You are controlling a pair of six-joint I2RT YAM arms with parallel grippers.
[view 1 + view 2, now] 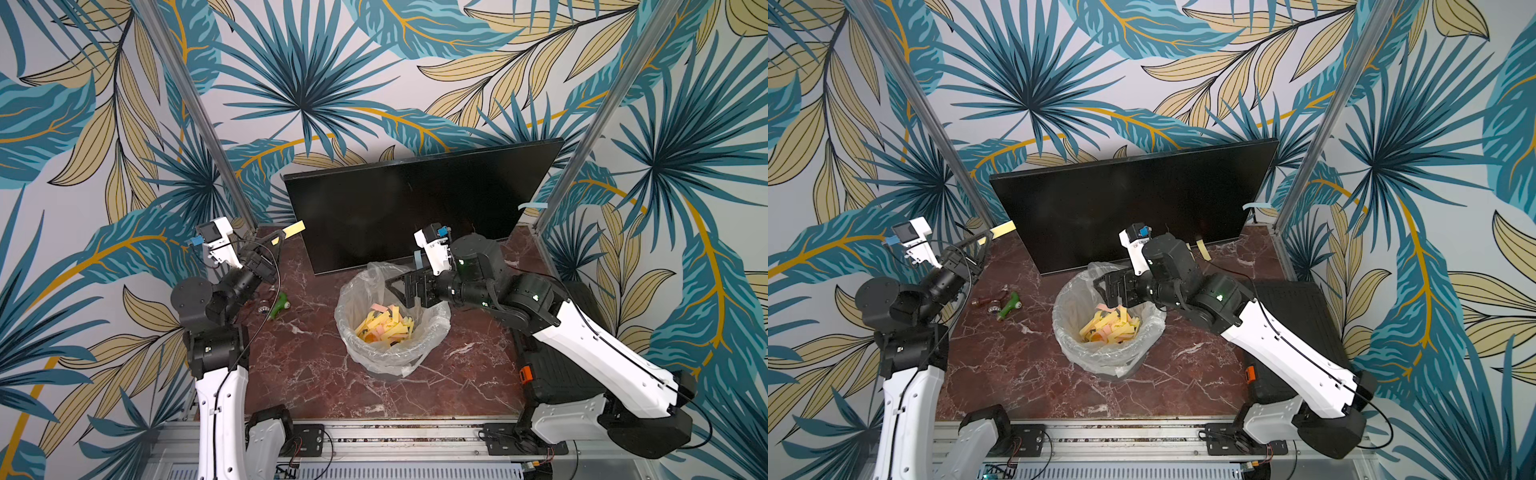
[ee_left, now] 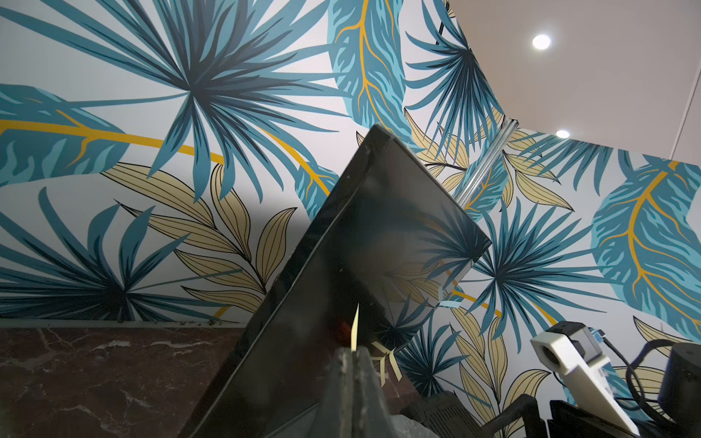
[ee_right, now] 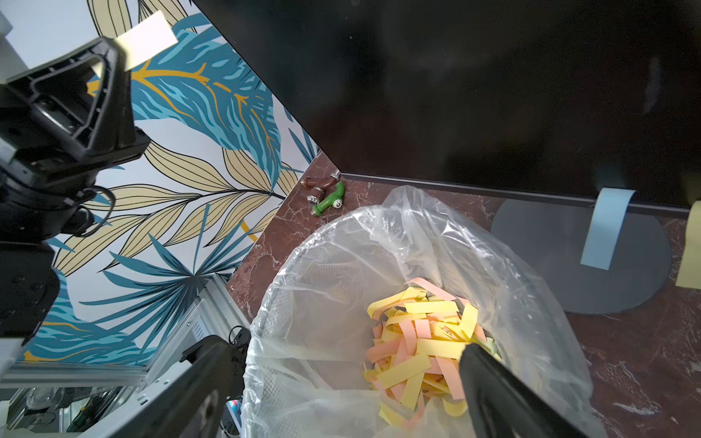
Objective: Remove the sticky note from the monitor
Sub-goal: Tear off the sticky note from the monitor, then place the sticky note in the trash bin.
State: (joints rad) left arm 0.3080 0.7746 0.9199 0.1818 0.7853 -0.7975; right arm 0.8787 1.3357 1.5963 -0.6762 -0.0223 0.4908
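Left end effector (image 2: 354, 366) clenched on a yellow sticky note (image 2: 355, 326) beside the monitor (image 2: 379, 235).
The note (image 1: 294, 228) jutted past the pinched tips, and in both top views its far end met the monitor's left edge. Whether it clung there could not be told. Such a shallow pinch on thin paper could slip or tear if the glue held, and a hard tug might rock the screen. The right end effector (image 1: 401, 291) hung released over the bin (image 1: 436, 332).
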